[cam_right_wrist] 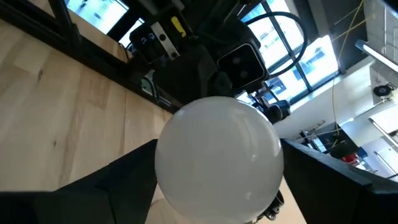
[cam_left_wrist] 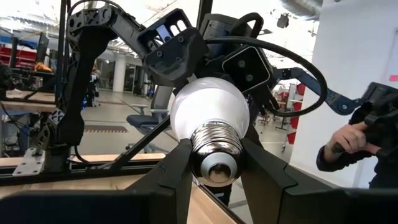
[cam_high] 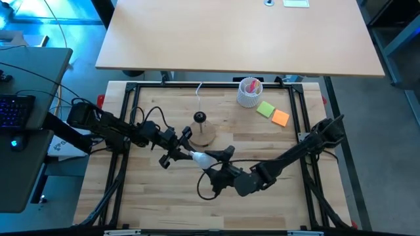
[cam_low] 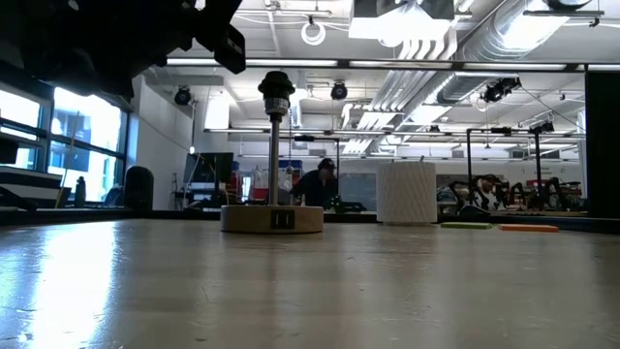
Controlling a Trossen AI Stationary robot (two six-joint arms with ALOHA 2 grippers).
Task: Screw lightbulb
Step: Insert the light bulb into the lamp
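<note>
We see the lightbulb [cam_high: 201, 157] held above the counter [cam_high: 151, 203], just in front of the wooden socket stand [cam_high: 201, 134]. The left hand [cam_left_wrist: 214, 163] grips its screw base; the right hand [cam_right_wrist: 217, 165] spans the globe, fingers wide, contact unclear.

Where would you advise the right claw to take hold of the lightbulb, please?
On the round white globe, coming from the end opposite the left claw. The lightbulb lies roughly level between the arms, and the left claw's fingers already clamp its threaded metal base, so only the globe is free. The right claw already straddles it, fingers wide apart.
</note>
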